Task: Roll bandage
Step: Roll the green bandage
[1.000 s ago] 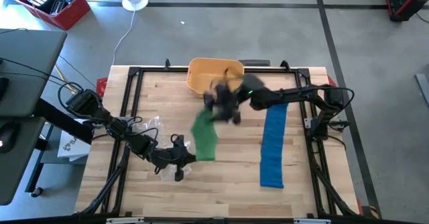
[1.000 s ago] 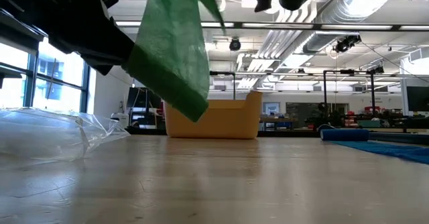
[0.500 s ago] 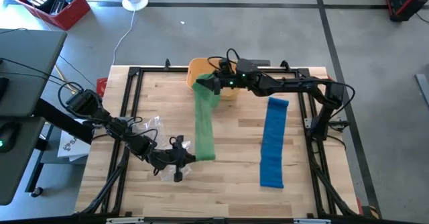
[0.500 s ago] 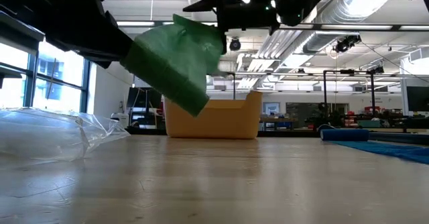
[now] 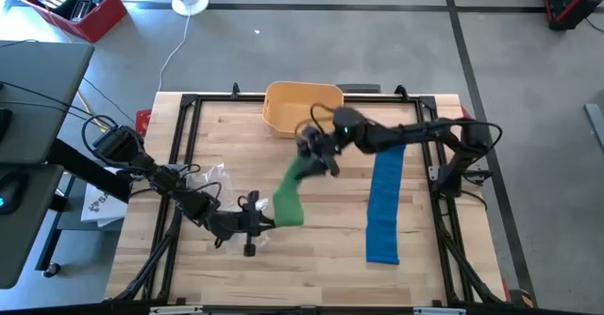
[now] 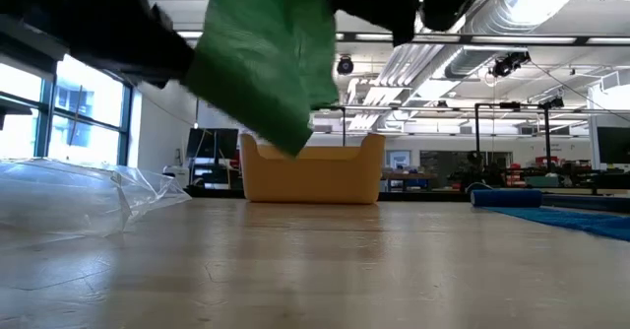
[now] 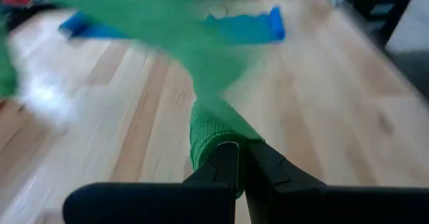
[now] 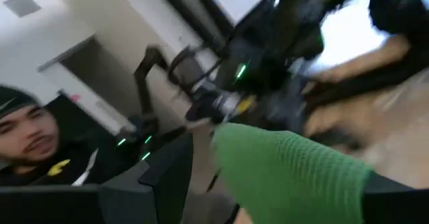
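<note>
A green bandage hangs in the air between my two grippers, clear of the wooden table. In the low view the green bandage shows as a broad sheet high above the tabletop. My left gripper is shut on its near end, near the table's front left. My right gripper is over the middle of the table, part open with the far end between its fingers. A blue bandage lies flat on the table's right half. My left gripper pinches the bandage's near end between its shut fingers. A rolled-up part sits around the fingertips. The fingers come nearly level from the table's left, and the strip rises slanting away from them. My right gripper holds the bandage's far end, and in the right wrist view the green cloth lies across between its fingers. Blur hides how many layers it has. That end is lifted clear, and the strip slants down toward the left gripper.
A yellow bin stands at the table's far edge, just behind my right gripper. A clear plastic bag lies at the left beside my left arm. A person shows beyond the table in the right wrist view.
My right gripper swung toward the far edge up to the yellow bin, drawing the green bandage out long. It then came back toward the table's middle and lower. The bandage's far end followed and its span is shorter now. The near end stayed with my left gripper.
</note>
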Motion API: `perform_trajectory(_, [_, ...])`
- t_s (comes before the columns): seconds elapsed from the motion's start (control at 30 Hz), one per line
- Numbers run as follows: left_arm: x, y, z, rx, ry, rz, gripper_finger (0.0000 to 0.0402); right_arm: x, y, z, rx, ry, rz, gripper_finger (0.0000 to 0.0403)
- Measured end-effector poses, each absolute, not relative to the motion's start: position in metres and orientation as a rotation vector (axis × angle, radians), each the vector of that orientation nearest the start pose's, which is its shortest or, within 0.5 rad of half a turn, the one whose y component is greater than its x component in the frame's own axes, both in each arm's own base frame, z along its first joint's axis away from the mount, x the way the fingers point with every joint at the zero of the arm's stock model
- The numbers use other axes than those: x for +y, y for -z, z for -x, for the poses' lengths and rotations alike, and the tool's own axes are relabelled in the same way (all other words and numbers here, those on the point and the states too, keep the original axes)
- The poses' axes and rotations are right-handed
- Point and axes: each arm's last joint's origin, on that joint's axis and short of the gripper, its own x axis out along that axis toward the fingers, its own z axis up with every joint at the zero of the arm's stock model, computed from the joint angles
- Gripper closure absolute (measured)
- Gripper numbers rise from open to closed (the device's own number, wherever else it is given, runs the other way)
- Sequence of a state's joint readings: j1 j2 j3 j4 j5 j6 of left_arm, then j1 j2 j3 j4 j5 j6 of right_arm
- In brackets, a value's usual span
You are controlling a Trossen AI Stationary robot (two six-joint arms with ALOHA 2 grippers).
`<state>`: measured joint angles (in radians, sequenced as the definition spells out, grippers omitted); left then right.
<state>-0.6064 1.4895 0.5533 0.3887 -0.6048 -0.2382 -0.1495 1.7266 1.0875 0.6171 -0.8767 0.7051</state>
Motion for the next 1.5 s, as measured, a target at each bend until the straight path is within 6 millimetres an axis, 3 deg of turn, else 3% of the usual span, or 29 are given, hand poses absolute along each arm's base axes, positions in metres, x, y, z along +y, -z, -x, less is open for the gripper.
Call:
perform_trajectory(0.1, [-0.134,-0.149,-0.227,0.527,-0.124,-0.108,0.0401,-0.005,-0.264,-0.367,0.327,-0.773,-0.705,0.0183])
perform_trajectory(0.23, [-0.121,-0.140,-0.224,0.607,-0.250,-0.168,0.0401,0.030,-0.277,-0.350,0.320,-0.993,-0.633,0.0183])
perform_trajectory(0.4, [-0.108,-0.138,-0.227,0.651,-0.297,-0.226,0.0401,0.058,-0.312,-0.332,0.070,-1.200,-0.424,0.0183])
perform_trajectory(0.5, [-0.102,-0.138,-0.230,0.659,-0.305,-0.260,0.0401,0.059,-0.335,-0.327,-0.150,-1.168,-0.357,0.0183])
perform_trajectory(0.7, [-0.102,-0.141,-0.233,0.634,-0.293,-0.283,0.0401,0.031,-0.379,-0.319,-0.648,-0.824,-0.383,0.0183])
perform_trajectory(0.9, [-0.114,-0.149,-0.236,0.554,-0.204,-0.284,0.0401,-0.027,-0.405,-0.311,-1.004,-0.327,-0.345,0.0183])
perform_trajectory(0.97, [-0.118,-0.151,-0.236,0.528,-0.173,-0.285,0.0401,-0.054,-0.396,-0.320,-0.924,-0.040,-0.447,0.0183])
perform_trajectory(1.03, [-0.122,-0.151,-0.236,0.514,-0.148,-0.288,0.0401,-0.082,-0.372,-0.332,-0.727,0.180,-0.666,0.0183])
perform_trajectory(1.17, [-0.127,-0.152,-0.234,0.500,-0.120,-0.281,0.0401,-0.119,-0.320,-0.346,-0.307,0.332,-0.909,0.0183])
perform_trajectory(1.3, [-0.128,-0.152,-0.233,0.496,-0.115,-0.270,0.0401,-0.124,-0.302,-0.351,-0.177,0.366,-0.922,0.0183])
perform_trajectory(1.5, [-0.129,-0.154,-0.234,0.481,-0.119,-0.246,0.0401,-0.118,-0.306,-0.352,-0.121,0.184,-0.865,0.0183])
